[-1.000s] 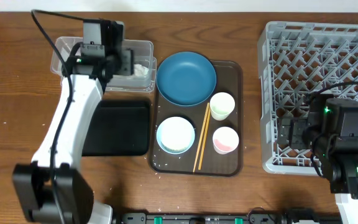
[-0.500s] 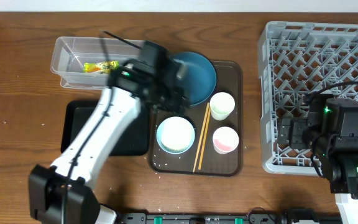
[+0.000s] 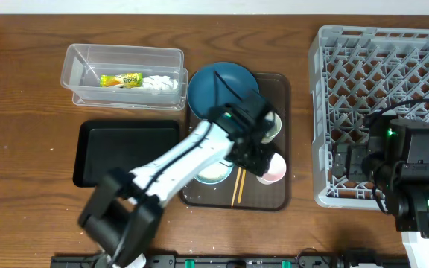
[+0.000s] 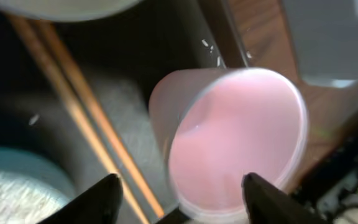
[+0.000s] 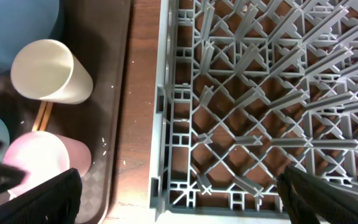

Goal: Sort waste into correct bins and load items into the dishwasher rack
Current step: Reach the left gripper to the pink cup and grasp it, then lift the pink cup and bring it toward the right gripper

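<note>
My left gripper (image 3: 261, 158) (image 4: 185, 200) is open and low over the pink-inside cup (image 3: 272, 170) (image 4: 238, 134), only its near rim between its fingertips. The white cup (image 3: 272, 125) (image 5: 48, 70) stands just behind it. The dark-blue plate (image 3: 218, 88), the light-blue bowl (image 3: 208, 174) and the chopsticks (image 3: 237, 190) (image 4: 73, 106) are partly hidden by the arm. The clear tub (image 3: 88, 56) holds the yellow-green wrapper (image 3: 121, 79) and white tissue (image 3: 162, 82). The black tray (image 3: 125, 152) lies in front of it. My right gripper (image 3: 346, 160) (image 5: 179, 199) is open over the front left of the grey rack (image 3: 386, 97) (image 5: 260, 93).
The dishes sit on a brown serving tray (image 3: 283, 82). A few rice grains (image 4: 211, 46) lie on it beside the pink-inside cup (image 5: 42, 158). The rack's left wall stands a narrow strip of table away from the brown tray.
My left arm swung from the clear tub, across the plate, down to the pink-inside cup. The wrapper and tissue now show in the tub. The right arm has not moved.
</note>
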Tool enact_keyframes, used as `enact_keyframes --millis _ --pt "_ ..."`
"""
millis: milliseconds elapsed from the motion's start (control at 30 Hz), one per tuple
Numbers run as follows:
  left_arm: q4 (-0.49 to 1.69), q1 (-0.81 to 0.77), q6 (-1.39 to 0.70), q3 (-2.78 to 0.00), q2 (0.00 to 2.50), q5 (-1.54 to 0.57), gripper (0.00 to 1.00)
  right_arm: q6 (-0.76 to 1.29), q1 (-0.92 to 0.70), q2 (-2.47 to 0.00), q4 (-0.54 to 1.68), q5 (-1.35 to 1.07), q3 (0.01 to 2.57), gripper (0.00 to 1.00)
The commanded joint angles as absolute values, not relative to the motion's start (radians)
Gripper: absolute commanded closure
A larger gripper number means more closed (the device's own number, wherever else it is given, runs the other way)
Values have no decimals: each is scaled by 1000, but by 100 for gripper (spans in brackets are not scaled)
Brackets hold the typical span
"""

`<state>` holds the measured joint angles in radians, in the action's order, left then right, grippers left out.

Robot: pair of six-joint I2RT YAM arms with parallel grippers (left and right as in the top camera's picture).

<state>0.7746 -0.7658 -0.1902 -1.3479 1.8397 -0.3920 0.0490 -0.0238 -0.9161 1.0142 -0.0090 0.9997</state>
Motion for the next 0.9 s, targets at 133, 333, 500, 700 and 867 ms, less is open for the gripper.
enact_keyframes --millis 133,333,500,700,867 --pt "747 -783 -216 -1340 1879 -349 93 59 -20 -916 1031 7 1018 1" --pt "805 -748 -216 -1347 1784 -387 94 104 -19 -916 1057 159 1018 1" --pt "822 -657 -233 -1348 1626 -474 94 197 -1 -918 1047 214 1018 1" --pt "730 -448 -325 -1348 1538 -764 94 -43 4 -965 951 -304 1018 1" --pt "592 -339 -357 -1348 1598 -1199 94 -400 2 -1039 934 -940 1018 1"
